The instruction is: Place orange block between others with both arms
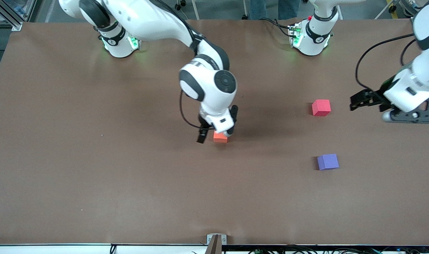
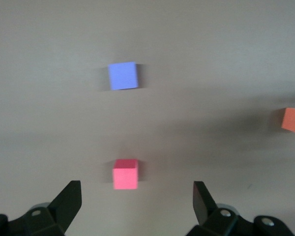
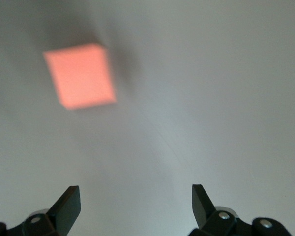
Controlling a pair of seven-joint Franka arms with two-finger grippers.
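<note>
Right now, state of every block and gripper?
orange block: on the table mid-table, released, not between the other two.
red-pink cube: on the table, untouched.
purple-blue cube: on the table, nearer the front camera than the red-pink cube.
right gripper: open, over the orange block.
left gripper: open, empty, moving high over the table.

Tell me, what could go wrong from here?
1. The right hand is open well above the orange block; coming back down, it might nudge it.
2. The block lies mid-table, away from the pink and purple cubes; the open left hand may have to stretch for it.
3. The gap between those cubes looks modest, so a sloppy placement could bump one.
</note>
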